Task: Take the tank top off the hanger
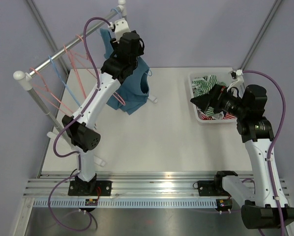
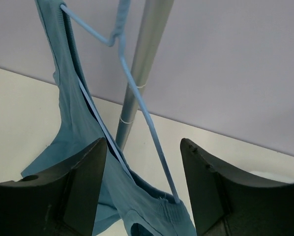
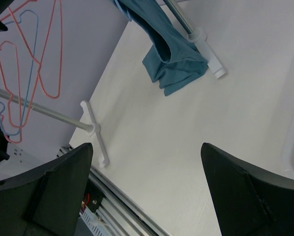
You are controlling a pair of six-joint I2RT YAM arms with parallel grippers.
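I read the tank top (image 2: 68, 113) as soft matt teal knit cloth, ribbed at the hem. The hanger (image 2: 146, 118) inside the tank top is thin, smooth light-blue wire, prob. coated. Rack pole (image 2: 147, 49) just beside the tank top: grey metal w/ satin sheen. Table (image 1: 171, 132) under the tank top: white, matt, smooth. Left gripper (image 2: 143, 145) fingers (image 2: 80, 191): matt black plastic.

We log a white table (image 1: 171, 140). A white basket (image 1: 192, 93) of patterned clothes sits at its far right corner. The rack's white feet (image 3: 95, 132) stand along its left side.
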